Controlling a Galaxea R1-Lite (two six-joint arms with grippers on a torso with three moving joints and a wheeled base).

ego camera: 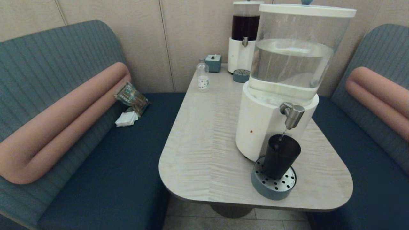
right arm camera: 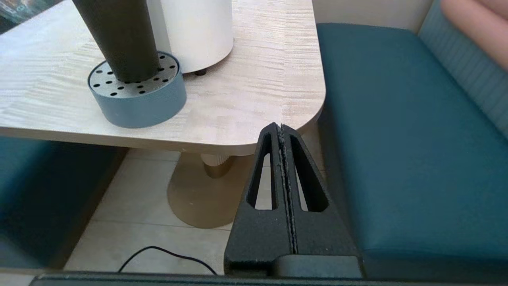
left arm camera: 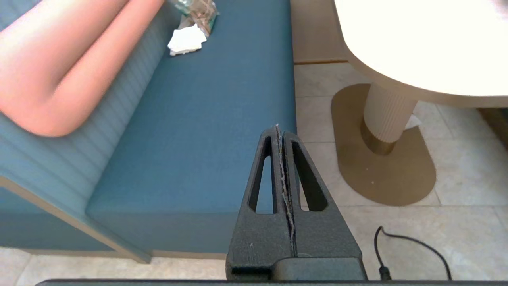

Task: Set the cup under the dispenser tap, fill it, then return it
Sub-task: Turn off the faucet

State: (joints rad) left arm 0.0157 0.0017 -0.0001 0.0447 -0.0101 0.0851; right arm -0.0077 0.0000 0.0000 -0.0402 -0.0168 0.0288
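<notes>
The cup (ego camera: 280,156) is standing upright on the perforated drip tray (ego camera: 273,187), right under the dispenser tap (ego camera: 291,114), water trickling in. I am holding my left gripper (left arm camera: 281,131) and right gripper (right arm camera: 279,129) low off the table (ego camera: 207,140), fingers pressed together, empty.

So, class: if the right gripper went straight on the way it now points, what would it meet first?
Probably the rounded edge of the table. The shut right gripper sits low, its tips pointing at that edge, right of the drip tray holding the cup. Depth is unclear; it might pass underneath.
</notes>
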